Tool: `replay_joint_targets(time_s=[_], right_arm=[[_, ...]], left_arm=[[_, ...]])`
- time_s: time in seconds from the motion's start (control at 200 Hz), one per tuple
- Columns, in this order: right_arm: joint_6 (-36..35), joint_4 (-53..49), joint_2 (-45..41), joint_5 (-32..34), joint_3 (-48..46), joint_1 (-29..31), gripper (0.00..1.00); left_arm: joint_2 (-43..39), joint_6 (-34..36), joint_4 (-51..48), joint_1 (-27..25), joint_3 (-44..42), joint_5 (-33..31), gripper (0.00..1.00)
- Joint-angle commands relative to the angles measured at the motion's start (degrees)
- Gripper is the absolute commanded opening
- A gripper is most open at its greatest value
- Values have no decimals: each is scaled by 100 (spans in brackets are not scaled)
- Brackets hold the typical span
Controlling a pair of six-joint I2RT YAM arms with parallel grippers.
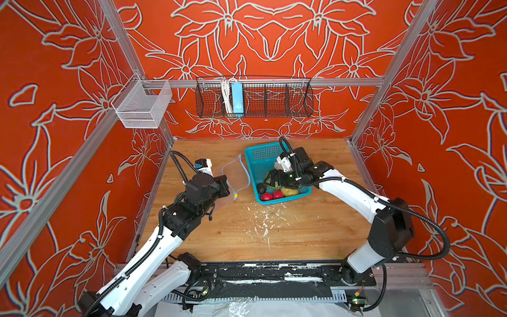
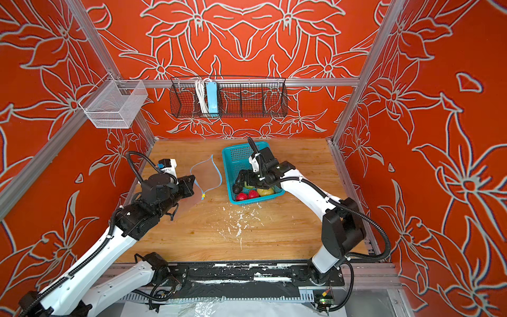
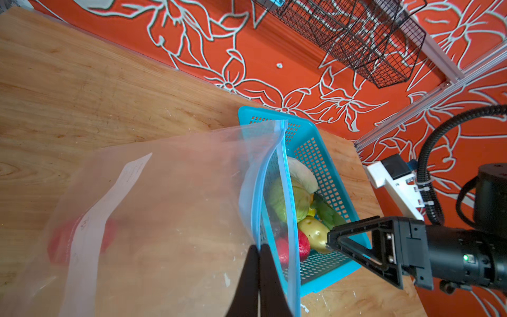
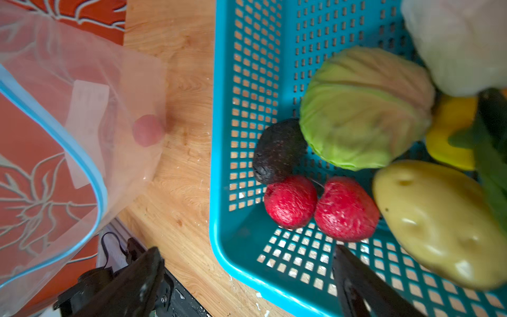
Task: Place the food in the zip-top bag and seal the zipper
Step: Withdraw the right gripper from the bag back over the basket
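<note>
The clear zip-top bag [image 1: 236,175] stands with its mouth spread on the table left of the teal basket [image 1: 253,159]. My left gripper [image 3: 259,248] is shut on the near lip of the bag's blue zipper [image 3: 274,164]. The yellowish slider [image 1: 235,196] hangs at the strip's near end. One reddish piece of food [image 4: 148,130] lies inside the bag. My right gripper [image 4: 248,251] hangs open over the basket's near corner, holding nothing. In the basket are a green cabbage [image 4: 365,109], a dark avocado [image 4: 277,151], two red pieces [image 4: 290,201], a yellow potato [image 4: 439,219] and a bulky white vegetable [image 4: 461,41].
A black wire basket [image 1: 274,98] on the back wall holds a light-blue power strip [image 1: 237,98]. A white mesh basket [image 1: 142,104] hangs on the left frame rail. White flecks [image 1: 263,222] dot the wooden table [image 1: 315,233] near the front.
</note>
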Motion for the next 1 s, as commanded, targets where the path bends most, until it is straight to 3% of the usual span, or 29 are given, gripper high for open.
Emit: replay_joint_targets(time_s=[0.0, 0.15, 0.305, 0.54, 0.996], right_arm=[[189, -720, 138, 557, 299, -10, 98], [259, -1338, 257, 1038, 537, -2, 98], [600, -1103, 20, 1220, 389, 8, 98], [1109, -774, -190, 1534, 188, 10, 98], [1019, -2200, 979, 1743, 1639, 253, 95]], left_arm=[[-79, 255, 383, 42, -230, 215, 0], [-406, 331, 763, 42, -559, 239, 0], [-86, 761, 163, 51, -50, 225, 0], [142, 658, 61, 59, -25, 135, 0], [263, 620, -233, 195, 115, 163, 0]])
